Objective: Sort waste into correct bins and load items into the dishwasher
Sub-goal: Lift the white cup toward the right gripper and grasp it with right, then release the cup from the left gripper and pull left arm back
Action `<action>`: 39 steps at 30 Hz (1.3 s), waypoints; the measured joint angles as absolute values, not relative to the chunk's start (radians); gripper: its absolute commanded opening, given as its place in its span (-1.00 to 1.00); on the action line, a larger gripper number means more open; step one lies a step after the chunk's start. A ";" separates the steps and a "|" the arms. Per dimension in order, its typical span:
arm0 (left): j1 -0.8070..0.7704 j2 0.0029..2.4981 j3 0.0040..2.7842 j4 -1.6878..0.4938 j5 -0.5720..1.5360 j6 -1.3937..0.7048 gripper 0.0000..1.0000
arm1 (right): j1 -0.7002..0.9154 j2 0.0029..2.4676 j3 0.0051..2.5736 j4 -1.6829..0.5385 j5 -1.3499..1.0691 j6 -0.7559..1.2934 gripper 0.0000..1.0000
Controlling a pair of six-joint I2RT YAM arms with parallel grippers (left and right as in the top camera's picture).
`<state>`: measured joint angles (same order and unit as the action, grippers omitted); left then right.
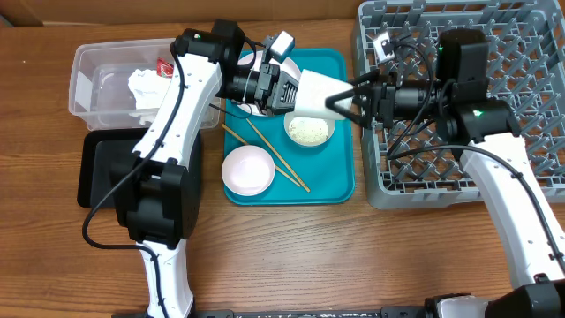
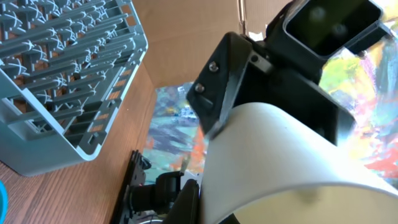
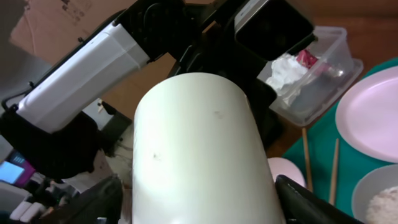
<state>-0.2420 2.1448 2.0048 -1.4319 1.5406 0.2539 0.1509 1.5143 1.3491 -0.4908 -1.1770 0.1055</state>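
The small white cup (image 1: pixel 320 91) hangs on its side above the teal tray, between my two grippers. My left gripper (image 1: pixel 297 89) is shut on its rim; in the left wrist view one finger (image 2: pixel 189 202) lies against the cup (image 2: pixel 280 162) wall. My right gripper (image 1: pixel 346 102) is open around the other end of the cup (image 3: pixel 199 155). One of its fingers (image 3: pixel 93 205) stands on each side, and a thin gap shows at the left one. Under the cup sits a bowl of rice (image 1: pixel 309 131). An empty bowl (image 1: pixel 248 170) and chopsticks (image 1: pixel 278 157) lie beside it.
The grey dish rack (image 1: pixel 530 53) stands at the right, under my right arm. The clear tub (image 1: pixel 88 66) at the back left holds the napkin (image 1: pixel 144 86) and the red wrapper (image 1: pixel 164 67). The black tray (image 1: pixel 97 168) lies in front of it. The teal tray (image 1: pixel 340 190) fills the middle.
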 measured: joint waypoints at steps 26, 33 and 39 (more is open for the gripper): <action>-0.243 2.145 2.006 -1.425 1.563 0.242 -0.74 | 0.178 1.514 1.349 -0.489 -1.139 0.122 0.06; -0.233 2.145 2.006 -1.425 1.549 0.239 -0.39 | 0.092 1.514 1.349 -0.520 -1.162 0.114 0.04; -0.191 2.145 2.006 -1.420 1.500 0.239 -0.32 | -0.025 1.514 1.353 -0.709 -1.022 0.117 0.04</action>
<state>-0.1909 2.1448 2.0056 -1.4204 1.5002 0.2390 -0.0250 1.5143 1.3525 -0.7086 -1.0222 0.1165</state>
